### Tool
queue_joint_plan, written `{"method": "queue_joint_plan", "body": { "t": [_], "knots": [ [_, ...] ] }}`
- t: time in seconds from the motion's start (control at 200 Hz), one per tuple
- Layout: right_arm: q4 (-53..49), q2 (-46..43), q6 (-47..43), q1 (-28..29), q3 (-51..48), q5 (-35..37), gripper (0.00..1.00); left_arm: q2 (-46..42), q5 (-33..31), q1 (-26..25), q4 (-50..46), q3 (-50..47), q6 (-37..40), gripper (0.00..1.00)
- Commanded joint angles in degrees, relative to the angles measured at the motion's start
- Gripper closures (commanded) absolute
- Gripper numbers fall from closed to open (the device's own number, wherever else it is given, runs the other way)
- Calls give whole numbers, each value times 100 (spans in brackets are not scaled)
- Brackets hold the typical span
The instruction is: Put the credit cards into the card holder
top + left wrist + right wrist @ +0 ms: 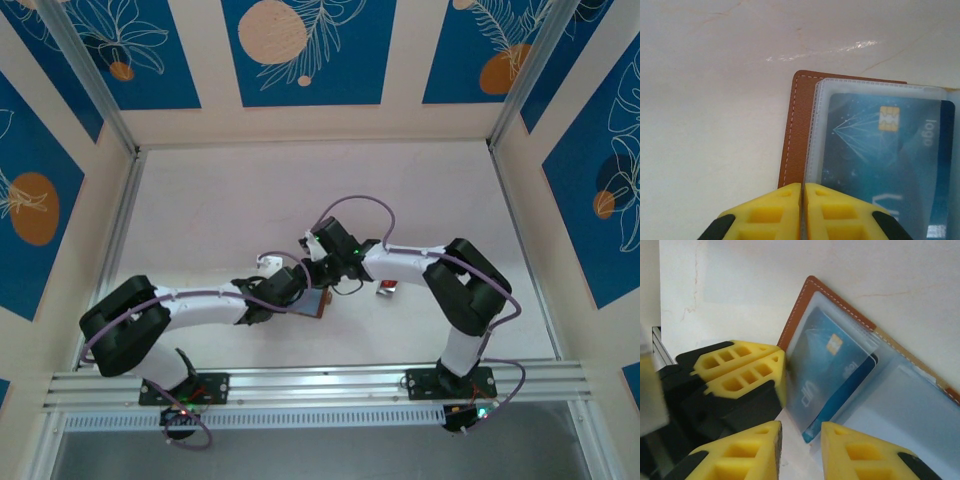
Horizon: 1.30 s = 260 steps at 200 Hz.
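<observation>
Brown leather card holder (pixel 317 304) sits toward the table's (pixel 220 200) near edge from above; your left wrist shows the left gripper (pixel 803 197) clamped on its edge, and your right wrist shows the right gripper (pixel 801 450) parted below the partly sleeved blue credit card (pixel 827 375), so you're likely mid-insertion and should push it home next.

Ahead of the yellow left pincer (pixel 803 192), the card holder (pixel 794 135) is reddish-brown with pale stitching. Its credit card (pixel 875 160) is blue, with a gold chip and thin white rays.
</observation>
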Motion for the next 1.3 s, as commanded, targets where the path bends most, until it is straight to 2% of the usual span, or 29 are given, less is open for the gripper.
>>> {"method": "queue_joint_plan", "body": {
  "t": [0.0, 0.035, 0.16, 0.22, 0.53, 0.695, 1.08, 1.295],
  "knots": [
    [-740, -143, -279, 54, 178, 148, 73, -27, 314, 54, -42, -101, 13, 90],
    [-779, -146, -268, 65, 187, 199, 75, -66, 308, 54, -51, -106, 13, 90],
    [-1054, -46, -188, 182, 248, 467, 95, -326, 299, 54, -113, -138, -8, 89],
    [-1132, 32, -171, 294, 265, 570, 100, -479, 245, 54, -210, -141, -11, 89],
    [-1695, 436, -63, 402, 305, 1140, 100, -1232, 80, 173, -637, -224, -4, 84],
    [-2008, 557, -223, 309, 385, 1342, 100, -1005, 340, 472, -535, -326, -1, 85],
    [-2506, 223, -775, 58, 653, 1503, 100, -106, 774, 476, 149, -166, 268, 90],
    [-2591, -27, -836, 72, 969, 1311, 100, -368, 715, 467, 99, -290, 103, 92]
  ]
}}
